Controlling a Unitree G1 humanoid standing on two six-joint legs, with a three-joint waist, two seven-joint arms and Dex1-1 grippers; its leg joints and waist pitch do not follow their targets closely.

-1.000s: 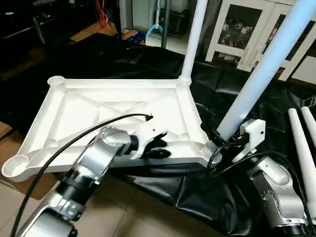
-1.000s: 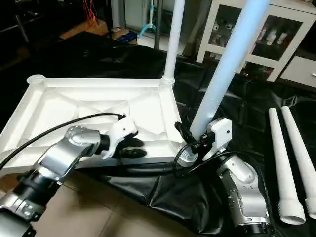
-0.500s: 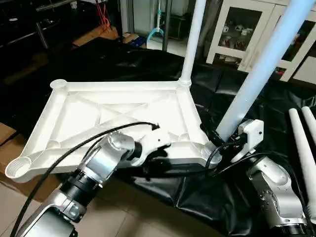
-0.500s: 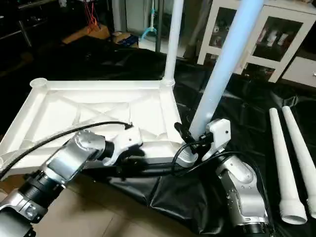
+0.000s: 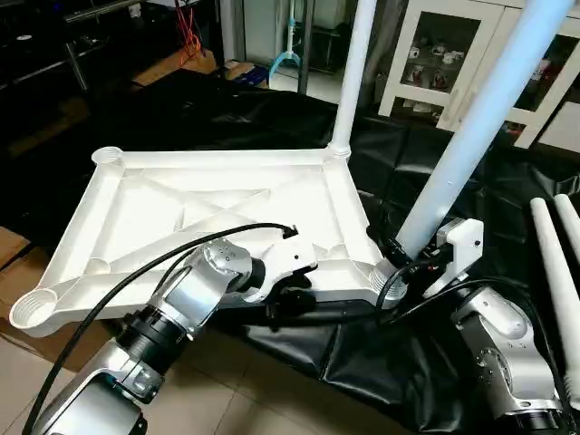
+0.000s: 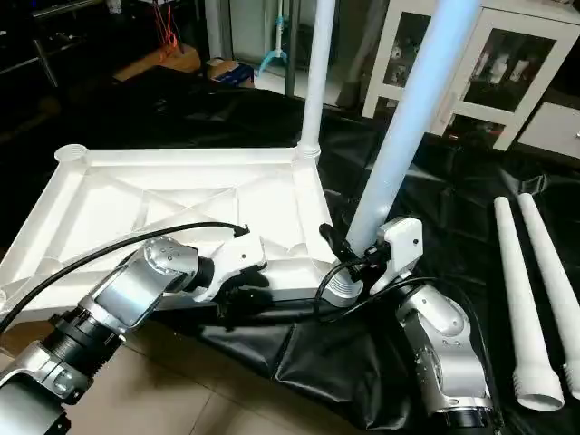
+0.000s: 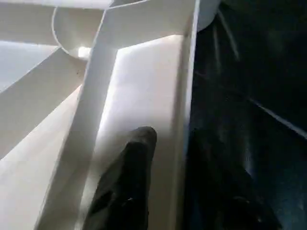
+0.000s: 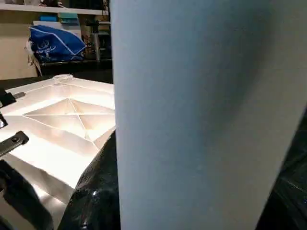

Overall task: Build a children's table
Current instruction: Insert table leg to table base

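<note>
While R gripper (image 5: 408, 256) holds leg (image 5: 471, 127), L gripper (image 5: 292, 299) pinches tabletop rim (image 5: 227, 304).

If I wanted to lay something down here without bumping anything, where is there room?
Free: the ribbed underside of the table top toward its two open corner sockets, and the black sheet between the tilted leg and the two loose legs. Crowded: the near edge, where the left gripper and right gripper work.

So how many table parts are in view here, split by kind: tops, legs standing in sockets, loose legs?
Table top: 1
Legs standing in sockets: 2, the far leg and the near leg
Loose legs lying on the black sheet: 2, the inner loose leg and the outer loose leg
Total: 5
</note>
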